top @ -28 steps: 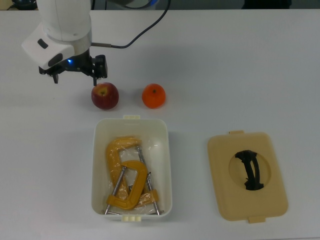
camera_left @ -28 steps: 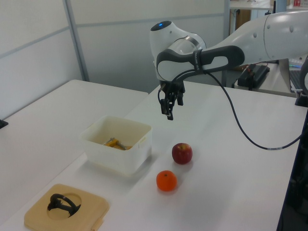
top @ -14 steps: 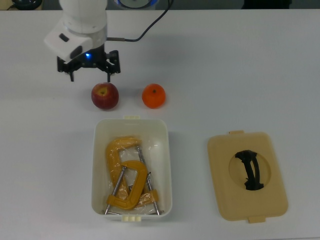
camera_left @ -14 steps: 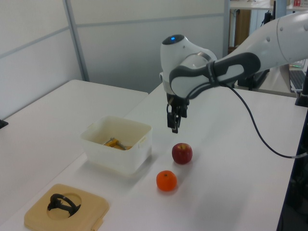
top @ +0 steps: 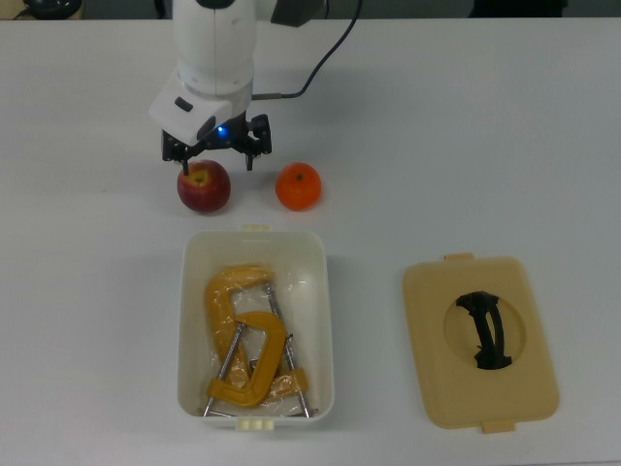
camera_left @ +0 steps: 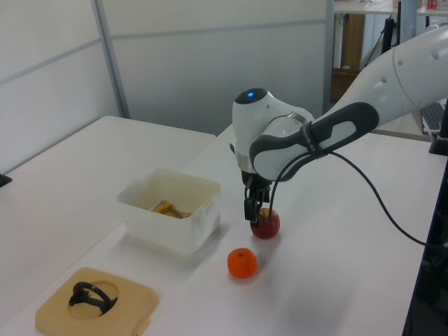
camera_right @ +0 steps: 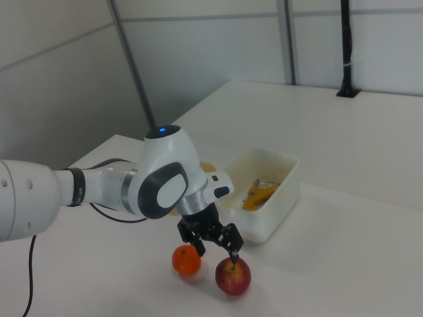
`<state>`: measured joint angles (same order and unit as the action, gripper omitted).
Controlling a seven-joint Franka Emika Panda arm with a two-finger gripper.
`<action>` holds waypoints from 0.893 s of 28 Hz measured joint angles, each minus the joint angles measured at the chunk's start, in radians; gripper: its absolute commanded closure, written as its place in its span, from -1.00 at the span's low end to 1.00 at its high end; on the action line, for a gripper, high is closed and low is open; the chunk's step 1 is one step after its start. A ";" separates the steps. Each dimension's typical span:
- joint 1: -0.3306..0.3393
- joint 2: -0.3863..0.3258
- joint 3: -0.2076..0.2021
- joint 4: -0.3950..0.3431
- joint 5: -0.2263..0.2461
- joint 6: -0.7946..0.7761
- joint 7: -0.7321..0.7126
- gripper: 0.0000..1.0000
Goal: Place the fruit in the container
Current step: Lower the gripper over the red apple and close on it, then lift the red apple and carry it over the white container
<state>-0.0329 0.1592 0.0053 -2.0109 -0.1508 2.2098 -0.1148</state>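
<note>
A dark red apple (top: 204, 186) and an orange (top: 298, 186) lie side by side on the white table, just beyond the short end of the white container (top: 320, 291). My gripper (top: 215, 162) is open and low over the far side of the apple. One fingertip is at the apple's upper edge, the other over the gap toward the orange. In the right view the gripper (camera_right: 217, 253) straddles the space between orange (camera_right: 186, 260) and apple (camera_right: 232, 276). The left view shows the gripper (camera_left: 253, 215) right at the apple (camera_left: 267, 224), with the orange (camera_left: 242, 262) nearer the camera.
Yellow metal C-clamps (top: 243, 340) lie inside the container. A flat beige lid (top: 437, 388) with a black handle rests on the table at the top view's right. A black cable (top: 320, 58) trails from the arm across the far side of the table.
The arm has swung toward the top view's right and come down, from beyond the apple's left to directly over its far side. The fingers stay open; neither fruit has moved.
</note>
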 measured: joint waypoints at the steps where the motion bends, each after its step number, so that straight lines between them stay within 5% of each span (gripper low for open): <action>1: 0.000 0.006 0.000 0.000 -0.001 0.000 0.000 -1.00; 11: -0.004 0.056 -0.003 0.003 -0.071 0.001 0.000 -1.00; 25: -0.014 0.092 -0.007 0.031 -0.110 0.004 0.000 -1.00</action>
<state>-0.0472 0.2516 -0.0018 -1.9798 -0.2607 2.2134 -0.1148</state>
